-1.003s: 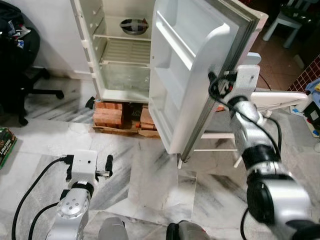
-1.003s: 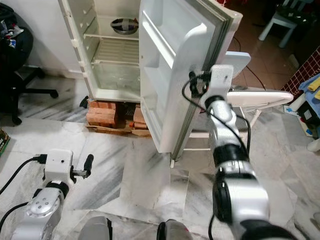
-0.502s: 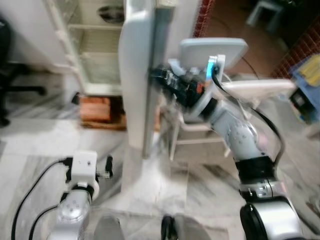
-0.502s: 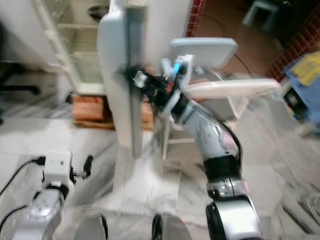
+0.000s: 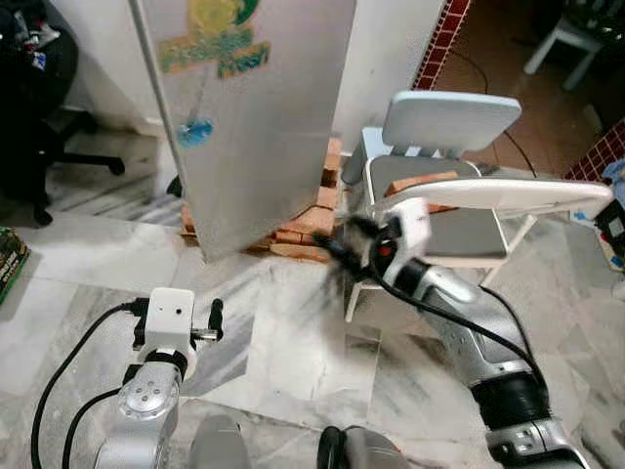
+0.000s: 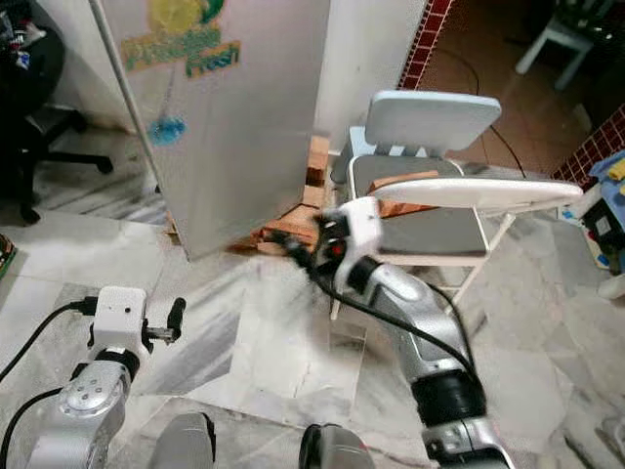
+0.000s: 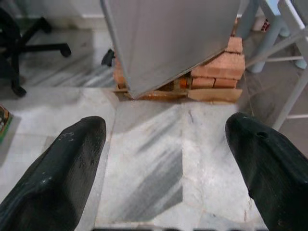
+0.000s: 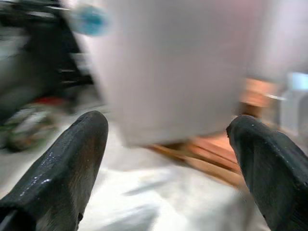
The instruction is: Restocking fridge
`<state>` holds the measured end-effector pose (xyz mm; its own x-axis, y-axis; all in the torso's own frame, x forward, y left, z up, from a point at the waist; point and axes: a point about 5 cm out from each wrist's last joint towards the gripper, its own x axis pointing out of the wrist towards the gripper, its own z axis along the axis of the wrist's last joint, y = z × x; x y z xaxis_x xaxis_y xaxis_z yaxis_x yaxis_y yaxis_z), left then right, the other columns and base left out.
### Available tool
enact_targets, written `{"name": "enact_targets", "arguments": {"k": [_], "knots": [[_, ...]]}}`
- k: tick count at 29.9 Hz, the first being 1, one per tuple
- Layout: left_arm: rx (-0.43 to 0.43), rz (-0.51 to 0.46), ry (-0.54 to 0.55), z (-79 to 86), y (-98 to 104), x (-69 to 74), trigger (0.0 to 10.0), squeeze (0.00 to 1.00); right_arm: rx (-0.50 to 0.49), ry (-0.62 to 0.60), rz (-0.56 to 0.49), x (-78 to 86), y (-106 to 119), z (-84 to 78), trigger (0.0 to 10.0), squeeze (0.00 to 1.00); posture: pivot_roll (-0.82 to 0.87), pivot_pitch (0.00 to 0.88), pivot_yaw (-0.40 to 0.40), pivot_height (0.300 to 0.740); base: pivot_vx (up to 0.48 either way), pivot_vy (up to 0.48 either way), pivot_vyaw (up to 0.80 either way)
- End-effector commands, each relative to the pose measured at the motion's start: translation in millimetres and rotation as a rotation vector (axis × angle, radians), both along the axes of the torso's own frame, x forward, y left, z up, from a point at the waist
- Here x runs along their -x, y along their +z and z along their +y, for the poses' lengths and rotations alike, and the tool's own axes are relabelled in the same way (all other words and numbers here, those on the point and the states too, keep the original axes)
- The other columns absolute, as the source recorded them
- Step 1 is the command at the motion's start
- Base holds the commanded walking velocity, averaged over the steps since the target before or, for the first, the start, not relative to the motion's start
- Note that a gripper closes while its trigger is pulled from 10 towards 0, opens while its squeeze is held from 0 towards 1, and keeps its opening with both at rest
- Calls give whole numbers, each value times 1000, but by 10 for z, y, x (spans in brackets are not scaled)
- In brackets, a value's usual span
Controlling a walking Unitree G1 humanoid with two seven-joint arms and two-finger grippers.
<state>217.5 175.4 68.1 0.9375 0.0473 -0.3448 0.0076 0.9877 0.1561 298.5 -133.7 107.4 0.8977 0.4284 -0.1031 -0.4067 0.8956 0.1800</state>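
The grey fridge (image 5: pixel 249 107) stands partly open on stacked bricks (image 5: pixel 305 223).

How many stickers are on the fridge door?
2: a yellow-green one near the top of the fridge door, and a small blue one lower down. More may be hidden above.

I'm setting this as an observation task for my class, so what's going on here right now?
The robot stands before a small fridge propped on bricks; its door faces the camera, partly open. The right gripper is low beside the fridge's bottom corner, blurred, open and empty. The left gripper hangs open over the marble floor. A grey chair stands to the right.
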Motion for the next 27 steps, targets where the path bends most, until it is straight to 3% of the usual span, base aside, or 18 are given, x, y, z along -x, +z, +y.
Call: {"name": "enact_targets", "arguments": {"k": [1,7,11,14,17,20,27], "knots": [[-2,-14,-1,-10,9,-15,10000,0,15,-80,-6,16,-33,-56,10000,0,210,99,-61,740,0,0,0],[-56,-39,-29,5,23,-86,10000,0,169,-62,-87,30,-63,27,10000,0,193,87,-51,740,0,0,0],[-93,-29,-15,54,8,-154,10000,0,267,-132,-128,-35,-19,-114,10000,0,178,75,-51,740,0,0,0],[-87,-31,-9,61,2,-173,10000,0,268,-145,-102,-46,-29,-156,10000,0,167,61,-43,740,0,0,0],[-74,-20,-12,72,-37,-174,10000,0,298,-68,-99,12,-79,-86,10000,0,157,28,-22,740,0,0,0],[-52,-27,-26,50,-28,-188,10000,0,285,-68,-105,24,-87,-57,10000,0,158,19,-23,740,0,0,0],[-22,-90,-36,12,88,-320,10000,0,152,-319,-91,-41,-80,-108,10000,0,170,7,-26,740,0,0,-229]]}}
